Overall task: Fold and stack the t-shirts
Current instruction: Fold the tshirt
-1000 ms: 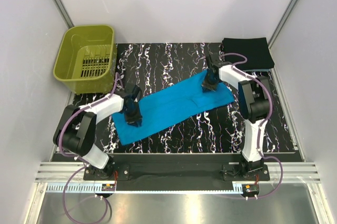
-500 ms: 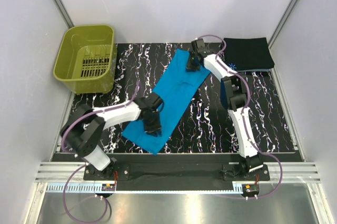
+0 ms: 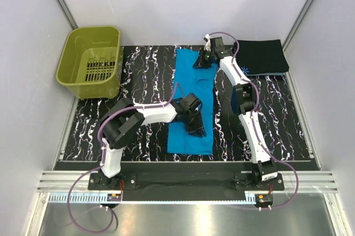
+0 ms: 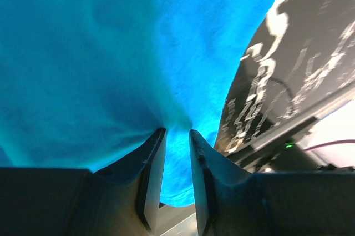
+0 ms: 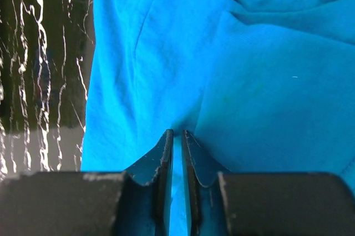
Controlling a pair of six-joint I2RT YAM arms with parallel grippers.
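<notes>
The turquoise-blue t-shirt point(image 3: 191, 103) lies as a long folded strip running from the far middle of the table to the near middle. My left gripper point(image 3: 195, 127) is shut on a pinch of its near part, with cloth between the fingers point(image 4: 176, 136). My right gripper point(image 3: 203, 61) is shut on its far end, cloth pinched between the fingers point(image 5: 177, 136). The black t-shirt point(image 3: 262, 55) lies folded at the far right corner, its blue-white starburst mark point(image 3: 244, 70) at the near-left edge.
An olive-green plastic basket point(image 3: 92, 61) stands at the far left. The black marbled table top point(image 3: 138, 75) ends at a metal rail point(image 3: 183, 183) near the arm bases. White walls close in the sides and back.
Both grippers have swung the blue shirt round from lying slanted across the table to running far-to-near. The left gripper moved right, the right gripper moved left and farther.
</notes>
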